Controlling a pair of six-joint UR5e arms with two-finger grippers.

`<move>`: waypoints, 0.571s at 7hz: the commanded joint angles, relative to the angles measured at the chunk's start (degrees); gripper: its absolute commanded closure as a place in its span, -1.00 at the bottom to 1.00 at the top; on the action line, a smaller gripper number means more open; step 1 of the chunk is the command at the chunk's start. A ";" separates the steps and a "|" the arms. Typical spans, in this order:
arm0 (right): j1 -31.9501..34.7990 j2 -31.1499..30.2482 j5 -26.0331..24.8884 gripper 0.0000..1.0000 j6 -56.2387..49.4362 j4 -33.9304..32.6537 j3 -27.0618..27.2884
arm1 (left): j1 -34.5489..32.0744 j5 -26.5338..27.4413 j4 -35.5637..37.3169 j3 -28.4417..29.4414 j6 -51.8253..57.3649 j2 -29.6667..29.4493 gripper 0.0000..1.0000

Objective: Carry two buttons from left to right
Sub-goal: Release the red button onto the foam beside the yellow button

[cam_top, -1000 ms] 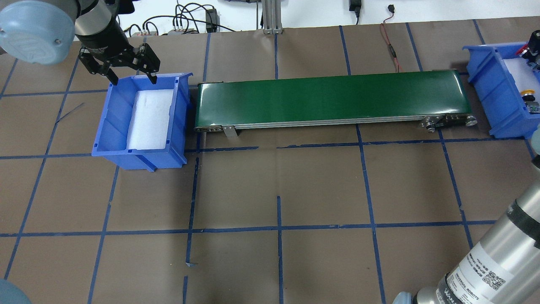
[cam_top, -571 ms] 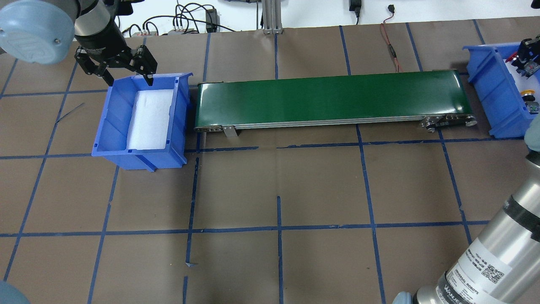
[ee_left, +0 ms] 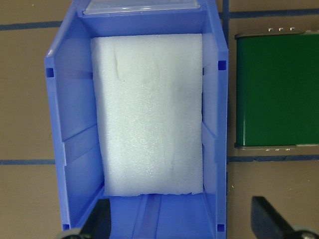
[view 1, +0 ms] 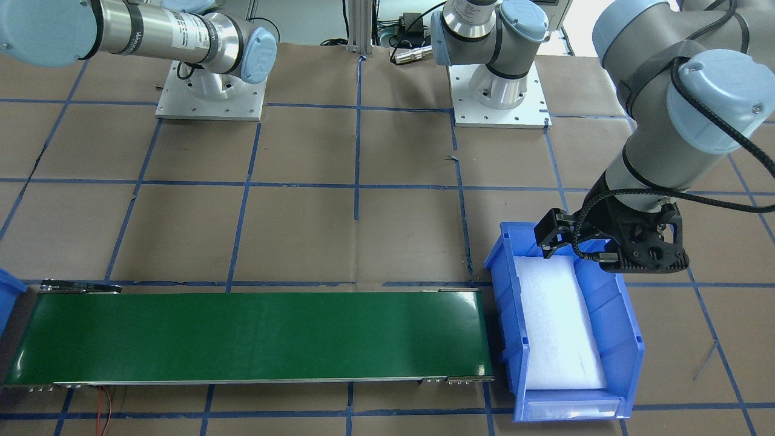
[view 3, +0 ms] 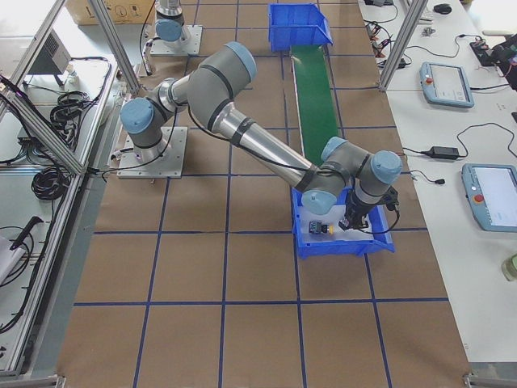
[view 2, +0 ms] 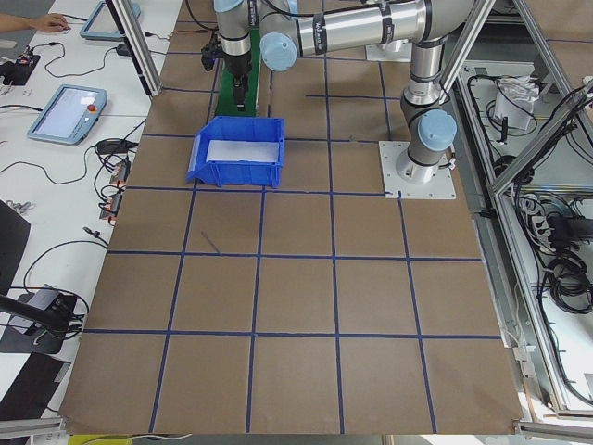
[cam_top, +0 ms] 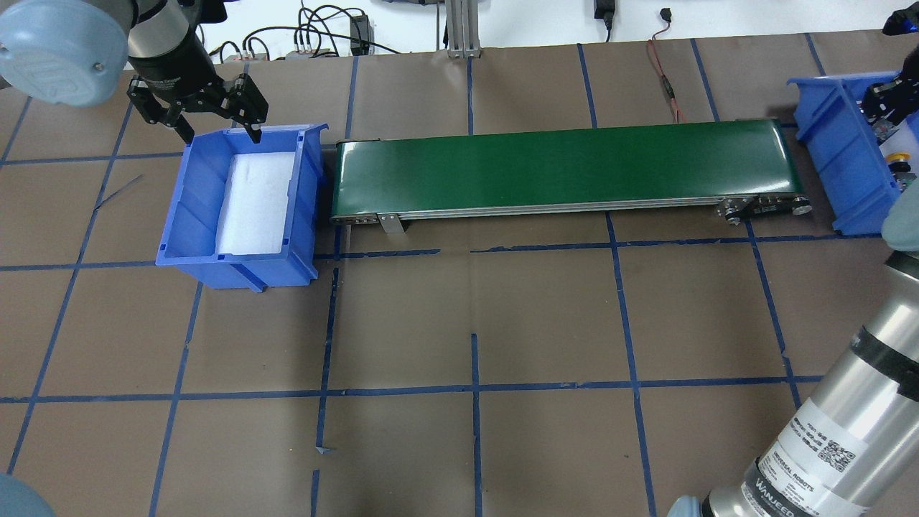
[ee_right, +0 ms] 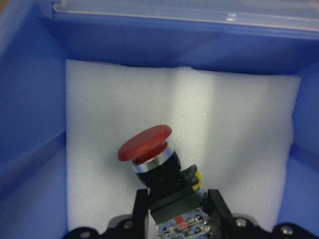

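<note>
Over the blue plastic bin (ee_right: 30,99) at the right end of the table, the right gripper (ee_right: 178,211) had its jaws clamped on the black blocky body of the red-capped push-button switch (ee_right: 148,149). It held the switch tilted over the white foam pad (ee_right: 234,129) lining the bin floor, though whether it touched the foam could not be told. The yellow-capped push-button switch (view 3: 325,229) already lay on that foam, just beside the gripper. At the left end, beyond the long green conveyor belt (cam_top: 560,165), the left gripper (cam_top: 221,135) hung with its jaws apart and empty above the far rim of the second blue bin (cam_top: 179,215). Releasing from any height looked risky. The top-heavy red-capped switch could bounce on springy foam, topple, or strike the yellow-capped one, and a descent slightly off line might pinch that neighbour under a finger.
</note>
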 commanded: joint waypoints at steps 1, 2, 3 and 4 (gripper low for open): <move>-0.03 0.39 0.05 0.27 -0.19 -0.22 -0.01 | -2.86 0.40 -0.42 1.82 -3.32 -0.14 -1.00; -0.03 0.30 -0.12 0.22 -0.28 -0.13 -0.01 | -4.62 0.41 -0.33 2.18 -4.83 0.30 -1.00; -0.03 0.22 -0.21 0.20 -0.36 -0.04 -0.01 | -4.89 0.41 -0.42 2.79 -4.93 1.87 -1.00; -0.12 0.22 -0.12 0.01 -0.62 0.05 -0.01 | -5.07 0.32 -0.42 2.27 -4.93 2.40 -1.00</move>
